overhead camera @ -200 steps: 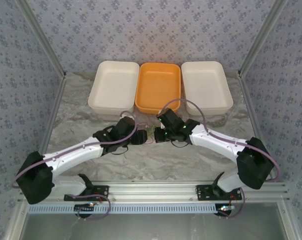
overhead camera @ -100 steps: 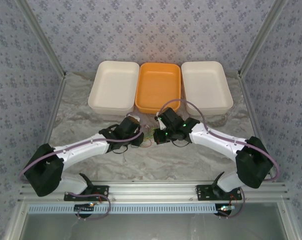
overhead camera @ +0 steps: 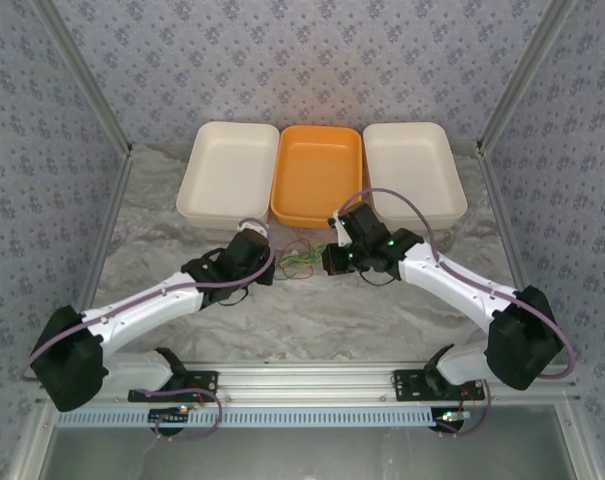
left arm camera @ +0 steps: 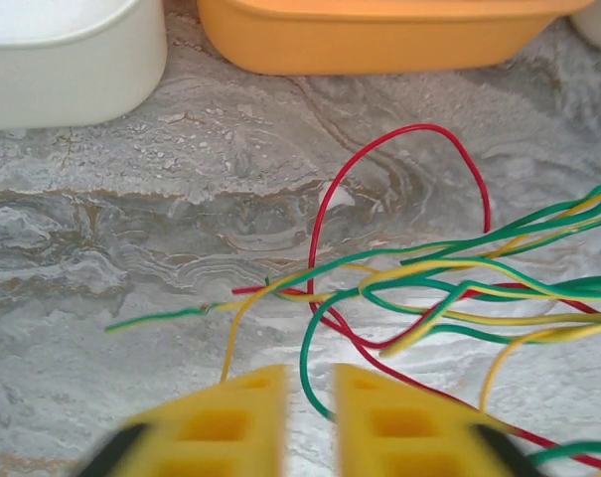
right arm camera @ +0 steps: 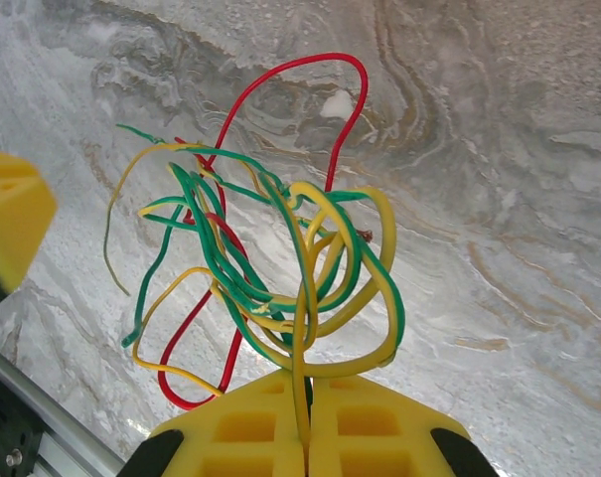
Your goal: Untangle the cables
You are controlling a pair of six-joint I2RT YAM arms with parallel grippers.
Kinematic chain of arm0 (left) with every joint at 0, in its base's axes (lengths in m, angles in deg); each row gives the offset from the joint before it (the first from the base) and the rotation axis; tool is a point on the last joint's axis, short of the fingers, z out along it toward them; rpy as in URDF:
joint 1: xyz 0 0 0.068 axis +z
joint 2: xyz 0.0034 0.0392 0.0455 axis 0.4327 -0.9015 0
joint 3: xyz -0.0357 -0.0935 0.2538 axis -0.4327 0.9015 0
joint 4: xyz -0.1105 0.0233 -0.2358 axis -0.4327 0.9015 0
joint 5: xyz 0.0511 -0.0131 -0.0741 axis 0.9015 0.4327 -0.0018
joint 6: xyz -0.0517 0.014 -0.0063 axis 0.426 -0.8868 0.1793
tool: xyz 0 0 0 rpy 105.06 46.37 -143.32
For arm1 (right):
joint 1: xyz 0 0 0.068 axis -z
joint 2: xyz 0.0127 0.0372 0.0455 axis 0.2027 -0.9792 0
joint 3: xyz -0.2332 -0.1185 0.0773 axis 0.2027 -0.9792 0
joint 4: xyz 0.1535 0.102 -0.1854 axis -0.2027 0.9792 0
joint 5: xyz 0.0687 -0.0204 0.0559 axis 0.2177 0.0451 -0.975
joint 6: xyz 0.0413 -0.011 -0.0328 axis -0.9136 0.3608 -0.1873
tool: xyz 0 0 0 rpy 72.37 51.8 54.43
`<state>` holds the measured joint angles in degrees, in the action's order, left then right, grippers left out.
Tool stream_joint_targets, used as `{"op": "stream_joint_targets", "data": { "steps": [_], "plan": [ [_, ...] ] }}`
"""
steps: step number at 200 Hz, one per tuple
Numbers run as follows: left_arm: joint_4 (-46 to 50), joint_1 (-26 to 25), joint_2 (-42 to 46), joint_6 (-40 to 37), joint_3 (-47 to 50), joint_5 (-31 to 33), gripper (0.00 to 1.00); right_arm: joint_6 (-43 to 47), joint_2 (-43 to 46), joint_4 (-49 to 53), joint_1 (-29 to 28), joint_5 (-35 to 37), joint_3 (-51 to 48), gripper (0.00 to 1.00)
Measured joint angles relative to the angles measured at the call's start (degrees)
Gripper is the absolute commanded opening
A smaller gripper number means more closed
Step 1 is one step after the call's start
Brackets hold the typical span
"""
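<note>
White-shelled arms (overhead camera: pixel 152 300), black joints (overhead camera: pixel 70 356), purple-grey harness loops (overhead camera: pixel 387 193), green lights (overhead camera: pixel 354 257), yellow recessed end effector fingers (left arm camera: pixel 216 429)

You had the left gripper (overhead camera: pixel 270 270) and the right gripper (overhead camera: pixel 329 260) on either side of the cables (overhead camera: pixel 300 258), near the orange tray (overhead camera: pixel 317 170).

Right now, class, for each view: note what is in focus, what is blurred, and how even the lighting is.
Left wrist view: the cables are sharp, the left hand near the lens is blurred. Right wrist view: the right hand and its clamped strand are clear. Top external view: light is even; strands are tiny.
</note>
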<state>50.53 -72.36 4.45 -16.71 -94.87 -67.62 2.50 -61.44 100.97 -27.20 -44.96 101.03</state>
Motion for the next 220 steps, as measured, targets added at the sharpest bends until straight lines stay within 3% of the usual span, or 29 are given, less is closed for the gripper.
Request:
{"op": "stream_joint_targets", "data": {
  "steps": [64,106,130,142,179,220],
  "plan": [
    [-0.1,0.1,1.7,19.6,6.1,-4.2,0.57,0.4,-2.5,-1.2,0.5,0.2,-4.8,0.00],
    [0.2,0.2,2.0,30.4,8.0,-5.4,0.58,-0.2,-7.9,0.3,-0.3,6.1,-7.3,0.00],
    [-0.6,0.2,2.1,35.0,8.0,-6.3,0.57,-0.5,-9.3,1.7,-1.9,10.2,-7.3,0.34],
    [-1.6,0.2,1.5,36.6,8.0,-6.8,0.55,-1.2,-9.5,2.2,-2.6,12.1,-7.3,0.45],
    [-2.6,0.2,-1.9,37.9,8.0,-7.6,0.51,-3.0,-6.8,5.0,-4.6,18.8,-7.1,0.51],
    [-3.1,0.2,-2.6,37.4,8.2,-7.1,0.52,-8.7,6.6,6.0,-5.8,22.9,-7.9,0.59]
  ]
}}
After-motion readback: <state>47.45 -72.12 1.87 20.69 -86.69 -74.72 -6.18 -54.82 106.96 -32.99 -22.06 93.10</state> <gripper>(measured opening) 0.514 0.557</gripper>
